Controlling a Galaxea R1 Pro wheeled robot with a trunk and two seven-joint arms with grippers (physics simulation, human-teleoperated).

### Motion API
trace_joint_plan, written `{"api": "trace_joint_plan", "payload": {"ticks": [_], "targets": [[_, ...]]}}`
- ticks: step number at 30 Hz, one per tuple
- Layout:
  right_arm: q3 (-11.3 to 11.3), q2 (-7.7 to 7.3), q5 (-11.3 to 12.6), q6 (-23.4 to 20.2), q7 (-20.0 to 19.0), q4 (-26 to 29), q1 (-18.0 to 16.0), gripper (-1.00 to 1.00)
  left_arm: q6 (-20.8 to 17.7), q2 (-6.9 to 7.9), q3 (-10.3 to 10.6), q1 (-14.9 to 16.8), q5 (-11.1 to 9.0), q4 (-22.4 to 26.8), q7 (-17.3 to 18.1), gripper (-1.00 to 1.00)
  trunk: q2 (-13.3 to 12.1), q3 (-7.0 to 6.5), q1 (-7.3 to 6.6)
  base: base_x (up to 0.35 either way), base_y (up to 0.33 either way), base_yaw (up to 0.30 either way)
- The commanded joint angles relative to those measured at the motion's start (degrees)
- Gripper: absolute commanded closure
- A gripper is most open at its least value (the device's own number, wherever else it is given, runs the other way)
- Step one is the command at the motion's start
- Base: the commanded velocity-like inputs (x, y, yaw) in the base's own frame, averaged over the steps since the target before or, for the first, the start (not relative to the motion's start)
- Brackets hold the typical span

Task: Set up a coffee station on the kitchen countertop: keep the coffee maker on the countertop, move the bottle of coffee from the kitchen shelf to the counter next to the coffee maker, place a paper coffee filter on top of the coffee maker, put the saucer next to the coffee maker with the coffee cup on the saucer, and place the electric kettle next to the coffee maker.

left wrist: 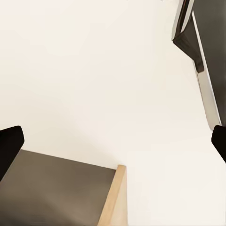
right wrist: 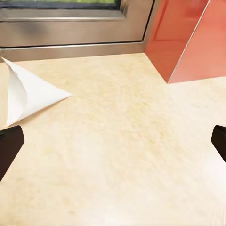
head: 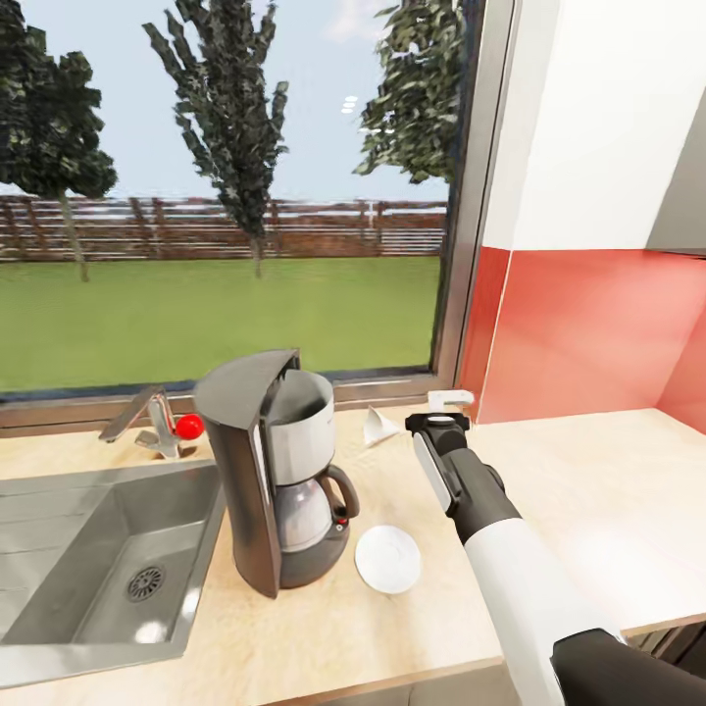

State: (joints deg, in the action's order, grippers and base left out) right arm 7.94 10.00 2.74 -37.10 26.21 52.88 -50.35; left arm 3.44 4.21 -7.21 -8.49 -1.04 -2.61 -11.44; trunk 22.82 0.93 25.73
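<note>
Coffee maker (head: 277, 471) stands beside the saucer (head: 387, 559) — right arm reaches forward over the countertop (head: 588, 471), fingers (right wrist: 10, 148) spread.

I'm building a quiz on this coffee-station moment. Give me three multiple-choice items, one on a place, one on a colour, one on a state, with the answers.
1. Where does the saucer lie?
A. in the sink
B. on the countertop beside the coffee maker's base
C. on top of the coffee maker

2. What colour is the knob by the faucet?
A. red
B. blue
C. green

3. How is the right tool?
A. shut on the paper filter
B. shut on the saucer
C. open, holding nothing

Answers:
1. B: the white plate rests flat on the countertop next to the coffee maker.
2. A: the knob is bright red.
3. C: in the right wrist view its fingertips stand wide apart over bare wood, the paper filter lying off to one side.
</note>
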Motion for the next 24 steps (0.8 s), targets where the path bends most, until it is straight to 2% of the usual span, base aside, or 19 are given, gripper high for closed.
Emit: {"api": "trace_joint_plan", "payload": {"ticks": [1, 5, 11, 24], "targets": [[0.1, 0.0, 0.3, -0.2, 0.4, 0.0, 0.0, -1.0, 0.4, 0.01, -0.4, 0.0, -0.1, -0.1, 0.0, -1.0, 0.1, 0.14, 0.05, 0.208, 0.197, 0.167], [0.0, 0.0, 0.3, -0.2, 0.4, 0.0, 0.0, -1.0, 0.4, -0.05, -0.4, 0.0, -0.1, -0.1, 0.0, -1.0, 0.1, 0.35, 0.05, 0.175, 0.152, 0.192], [0.0, 0.0, 0.3, -0.2, 0.4, -0.1, 0.1, -1.0, 0.6, -0.25, -0.4, 0.0, -0.1, -0.1, -0.1, -1.0, 0.1, 0.67, 0.05, 0.035, 0.027, 0.193], [0.0, 0.0, -0.2, -0.2, 0.3, 0.0, 0.3, -1.0, 0.5, -0.36, -0.4, 0.0, -0.1, -0.1, -0.2, -1.0, 0.1, 0.73, 0.05, 0.037, -0.024, 0.017]]}}
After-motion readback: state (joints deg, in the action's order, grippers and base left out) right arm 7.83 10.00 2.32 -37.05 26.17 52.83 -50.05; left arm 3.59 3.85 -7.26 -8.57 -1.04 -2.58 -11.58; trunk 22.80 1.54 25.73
